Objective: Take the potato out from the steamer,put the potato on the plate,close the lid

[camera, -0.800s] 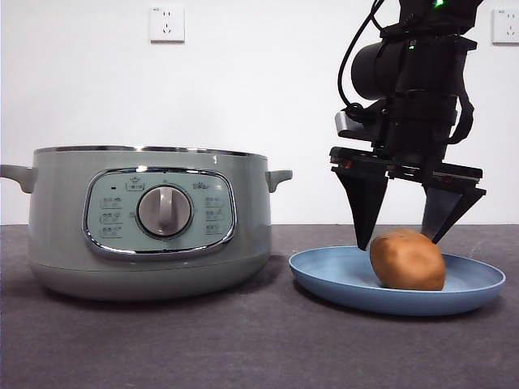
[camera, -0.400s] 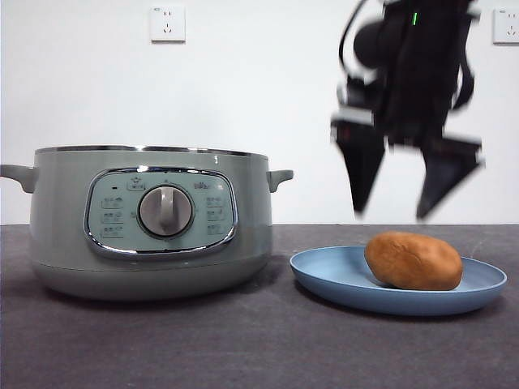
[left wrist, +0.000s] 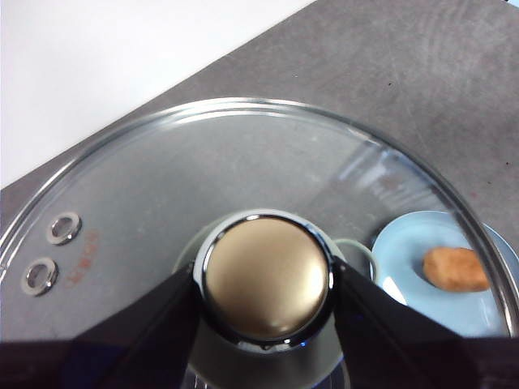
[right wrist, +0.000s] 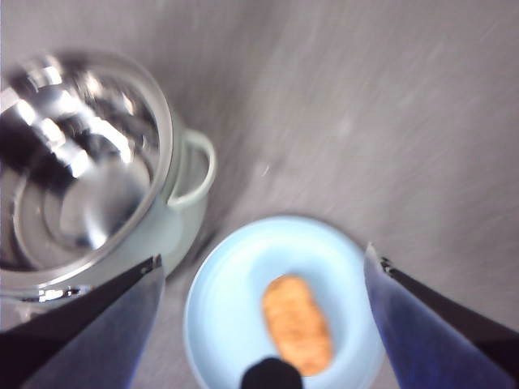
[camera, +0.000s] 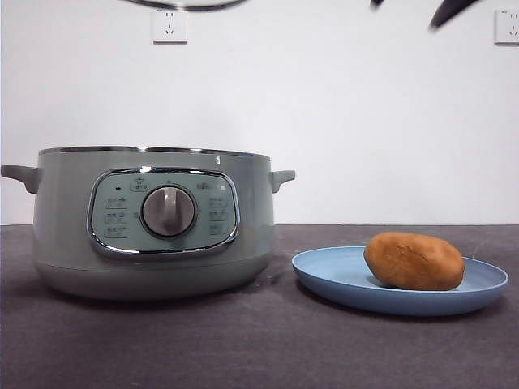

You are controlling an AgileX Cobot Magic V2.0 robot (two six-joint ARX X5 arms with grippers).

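The potato [camera: 414, 261] lies on its side on the plate [camera: 340, 279], on the worktop [camera: 243, 340] just beside the steamer [camera: 154, 219], which stands uncovered. The right end effector [right wrist: 268, 324] hangs high above plate and potato, jaws spread wide and holding nothing; the front view catches only its dark tips at the top edge. The left end effector [left wrist: 266, 284] grips the lid [left wrist: 162, 186] by its knob, held aloft; the front view shows only a sliver of the lid's chrome rim.

Open steamer [camera: 154, 219] unobstructed above, lid [left wrist: 243, 211] held high overhead.
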